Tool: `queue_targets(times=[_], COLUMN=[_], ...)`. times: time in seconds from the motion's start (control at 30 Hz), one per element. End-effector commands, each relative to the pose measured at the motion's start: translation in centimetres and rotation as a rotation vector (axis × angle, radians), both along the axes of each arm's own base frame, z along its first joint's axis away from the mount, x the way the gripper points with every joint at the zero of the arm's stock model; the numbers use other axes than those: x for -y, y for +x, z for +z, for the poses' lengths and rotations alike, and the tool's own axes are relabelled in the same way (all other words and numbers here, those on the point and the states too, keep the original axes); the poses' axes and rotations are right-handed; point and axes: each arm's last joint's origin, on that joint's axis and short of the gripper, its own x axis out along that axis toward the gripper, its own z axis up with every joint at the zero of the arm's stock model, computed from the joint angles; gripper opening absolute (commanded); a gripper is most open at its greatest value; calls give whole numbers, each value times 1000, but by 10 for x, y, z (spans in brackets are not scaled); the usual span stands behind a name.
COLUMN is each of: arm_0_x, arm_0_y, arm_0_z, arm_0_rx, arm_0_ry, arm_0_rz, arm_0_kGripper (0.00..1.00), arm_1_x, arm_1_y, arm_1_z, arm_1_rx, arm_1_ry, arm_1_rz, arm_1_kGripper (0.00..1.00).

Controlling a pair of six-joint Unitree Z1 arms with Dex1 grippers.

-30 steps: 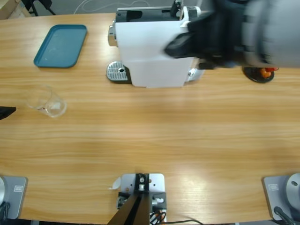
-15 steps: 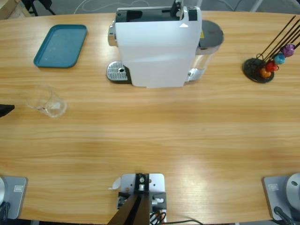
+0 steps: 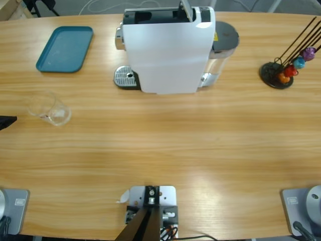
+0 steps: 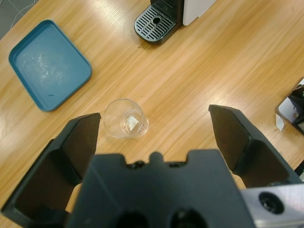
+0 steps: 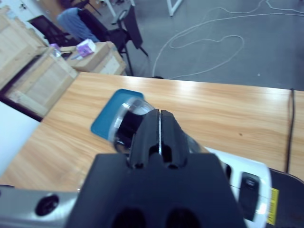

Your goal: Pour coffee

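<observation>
A clear glass cup (image 3: 48,108) stands at the table's left, and I see no coffee in it; the coffee is out of view. In the left wrist view the cup (image 4: 126,118) lies below my open left gripper (image 4: 152,116), which hovers above it with nothing held. Only a black tip of that left gripper (image 3: 6,121) shows in the high view, at the left edge beside the cup. The white coffee machine (image 3: 168,50) stands at the back middle, its drip grille (image 3: 126,78) bare. My right gripper (image 5: 160,112) is shut, above the machine's top (image 5: 242,183), holding nothing visible.
A teal tray (image 3: 65,48) lies at the back left, seen also as the tray (image 4: 47,64) in the left wrist view. A black capsule stand (image 3: 281,73) with coloured capsules is at the back right. Wooden crates and a chair stand beyond the table.
A second ago a large arm hung over the machine's right side; it has left the high view. A grey lever now stands up at the machine's top. The cup has not moved.
</observation>
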Motion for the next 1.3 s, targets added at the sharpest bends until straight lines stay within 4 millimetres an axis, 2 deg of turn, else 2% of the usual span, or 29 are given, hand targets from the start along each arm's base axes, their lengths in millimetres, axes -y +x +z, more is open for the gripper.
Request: queue_targets(times=[0.03,0.17,0.33,0.47,0.63,0.77,0.93,0.97,1.03,1.07,1.1,1.23,1.3], arm_0_x=[-11,-15,-15,-12,-12,-11,-7,-6,-5,-5,-5,0,3], arm_0_y=[-7,-10,-10,-7,-7,-6,-3,-3,-1,-1,1,9,12], arm_0_z=[-14,-15,-14,-11,-11,-11,-14,-14,-15,-16,-17,-22,-21], arm_0_rx=[-18,-8,-20,-25,-27,-29,-40,-42,-45,-41,-40,-62,-88], arm_0_ry=[10,0,-27,-10,-13,-7,9,12,16,22,29,37,6], arm_0_rz=[16,17,53,52,51,54,55,56,64,81,105,234,308], arm_0_kGripper=[996,1000,1000,1000,1000,1000,1000,1000,1000,1000,1000,1000,1000], arm_1_x=[-54,-71,-83,-92,-89,-79,-76,-76,-72,-69,-64,-31,-5], arm_1_y=[10,16,20,15,11,5,3,3,0,-2,-6,-29,-47], arm_1_z=[-73,-101,-121,-153,-183,-209,-219,-214,-188,-169,-146,-42,-11], arm_1_rx=[-128,-171,-191,-237,-287,-351,-379,-370,-287,-225,-150,72,64], arm_1_ry=[-111,-135,-145,-201,-267,-320,-328,-321,-328,-331,-335,-250,-252], arm_1_rz=[50,68,97,123,122,107,95,97,170,214,256,299,319], arm_1_kGripper=[0,0,0,0,0,0,0,0,34,647,989,1000,1000])
